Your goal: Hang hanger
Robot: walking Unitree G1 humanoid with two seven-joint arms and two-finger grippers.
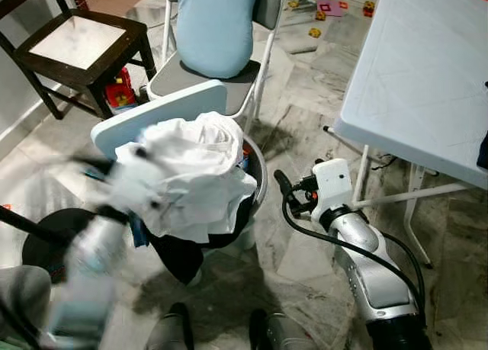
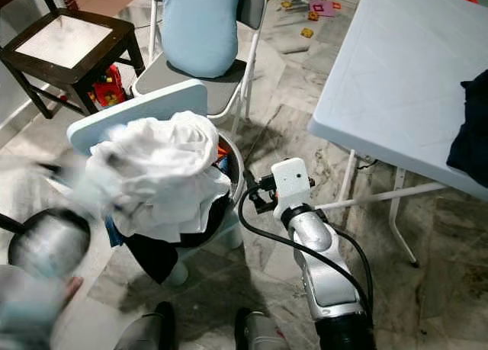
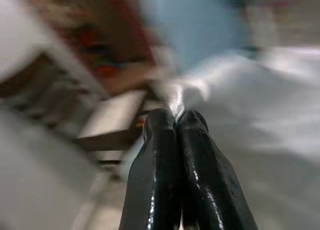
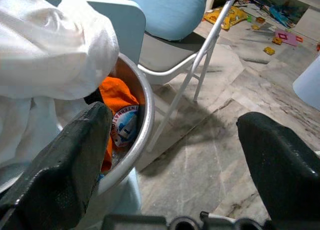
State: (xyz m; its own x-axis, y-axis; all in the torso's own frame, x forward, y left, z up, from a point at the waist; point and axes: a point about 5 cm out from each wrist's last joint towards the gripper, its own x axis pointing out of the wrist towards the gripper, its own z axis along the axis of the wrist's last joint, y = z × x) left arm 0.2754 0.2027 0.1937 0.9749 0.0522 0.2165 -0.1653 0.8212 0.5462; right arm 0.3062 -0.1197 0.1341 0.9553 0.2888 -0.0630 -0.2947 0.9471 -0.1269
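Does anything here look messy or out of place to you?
Yes. The metal basin is overfilled: a white cloth is heaped above its rim and dark fabric hangs over the side toward the floor. Small toys lie scattered on the floor beyond the chair.
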